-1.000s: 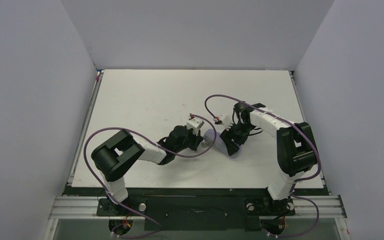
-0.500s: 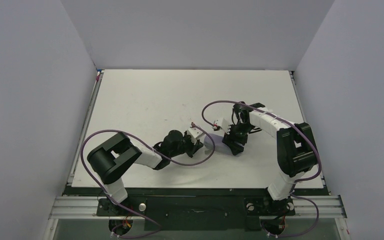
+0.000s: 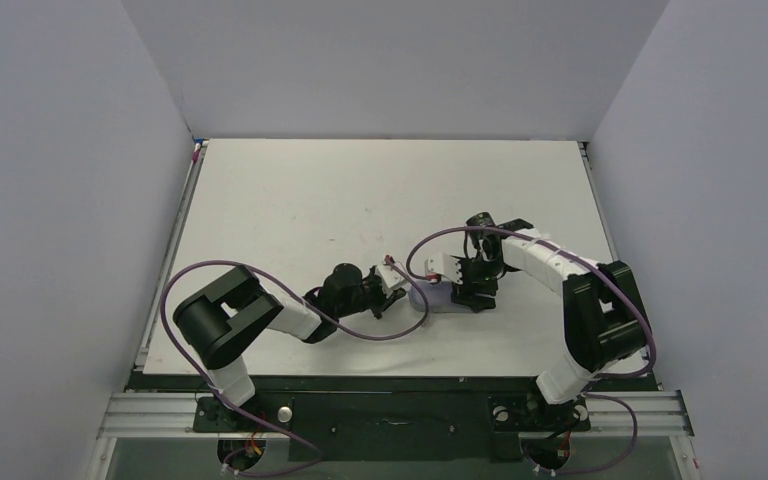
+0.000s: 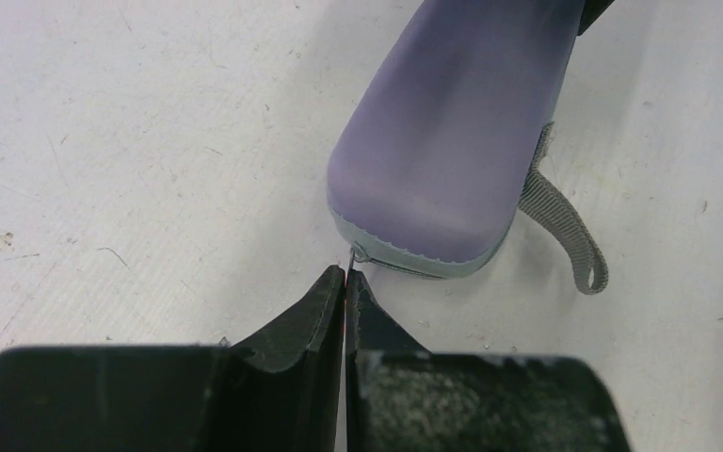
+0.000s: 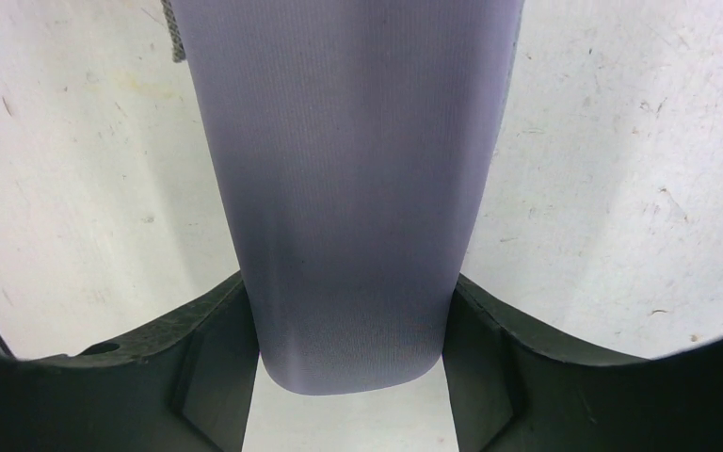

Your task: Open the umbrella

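Subject: lavender oblong fabric pouch [image 3: 434,296] for the umbrella, lying flat on the white table top [image 3: 300,200].
Position: near-centre of the table, slightly right, between the two grippers.
Orientation: long axis runs left to right. The rounded end with pale grey zip trim faces left.
Left gripper [image 4: 345,279]: jaws pressed together, with the tips pinching the thin metal zip pull [image 4: 352,255] at the pouch's left end.
Right gripper [image 5: 348,331]: jaws spread to the pouch's width, one finger against each long side, clasping the body towards its right end.
Strap: grey woven loop strap [image 4: 565,226] joined to the pouch's long edge, its free end lying on the table just beside it.
Contents: not visible, as the pouch fabric covers them.
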Action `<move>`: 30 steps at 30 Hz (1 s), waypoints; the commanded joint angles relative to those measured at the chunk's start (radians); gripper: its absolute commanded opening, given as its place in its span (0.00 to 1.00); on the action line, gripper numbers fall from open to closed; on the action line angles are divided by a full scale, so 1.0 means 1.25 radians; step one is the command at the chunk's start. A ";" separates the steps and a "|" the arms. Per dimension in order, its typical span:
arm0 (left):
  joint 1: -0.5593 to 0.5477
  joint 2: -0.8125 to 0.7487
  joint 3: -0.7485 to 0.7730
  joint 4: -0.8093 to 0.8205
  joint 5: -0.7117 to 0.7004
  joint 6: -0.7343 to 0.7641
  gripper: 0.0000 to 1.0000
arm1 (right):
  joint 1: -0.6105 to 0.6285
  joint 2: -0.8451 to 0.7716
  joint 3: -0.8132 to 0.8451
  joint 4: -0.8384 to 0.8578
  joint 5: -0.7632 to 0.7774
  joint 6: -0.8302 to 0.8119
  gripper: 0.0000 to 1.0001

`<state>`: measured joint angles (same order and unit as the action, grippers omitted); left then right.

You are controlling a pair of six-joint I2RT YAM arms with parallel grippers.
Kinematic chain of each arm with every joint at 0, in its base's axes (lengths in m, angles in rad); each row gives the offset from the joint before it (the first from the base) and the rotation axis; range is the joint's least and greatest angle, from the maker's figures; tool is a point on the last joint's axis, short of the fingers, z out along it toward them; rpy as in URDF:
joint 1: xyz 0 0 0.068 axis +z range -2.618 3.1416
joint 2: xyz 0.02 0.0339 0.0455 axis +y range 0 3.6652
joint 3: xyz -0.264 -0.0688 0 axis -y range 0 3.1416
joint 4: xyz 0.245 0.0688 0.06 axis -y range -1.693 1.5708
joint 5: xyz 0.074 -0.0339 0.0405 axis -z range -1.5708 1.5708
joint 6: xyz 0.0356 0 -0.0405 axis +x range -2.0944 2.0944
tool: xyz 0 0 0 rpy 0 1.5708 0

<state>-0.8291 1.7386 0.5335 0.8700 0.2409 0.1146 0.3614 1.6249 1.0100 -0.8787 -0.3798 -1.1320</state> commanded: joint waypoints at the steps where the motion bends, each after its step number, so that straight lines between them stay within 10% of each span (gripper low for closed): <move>1: 0.019 -0.018 -0.002 0.086 -0.040 0.044 0.00 | 0.008 -0.018 -0.064 -0.066 0.077 -0.113 0.00; 13: -0.031 -0.003 -0.009 0.129 0.003 0.085 0.00 | 0.053 -0.052 -0.085 0.009 0.083 -0.269 0.02; 24: -0.073 -0.035 -0.051 0.108 -0.011 0.082 0.00 | -0.025 -0.105 0.103 0.047 -0.050 0.030 0.66; 30: -0.095 -0.021 -0.035 0.108 -0.048 0.050 0.00 | -0.049 -0.187 0.150 -0.021 -0.103 0.215 0.76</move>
<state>-0.9226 1.7294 0.4736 0.9520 0.1940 0.2115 0.3126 1.5078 1.1500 -0.8867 -0.4156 -1.0592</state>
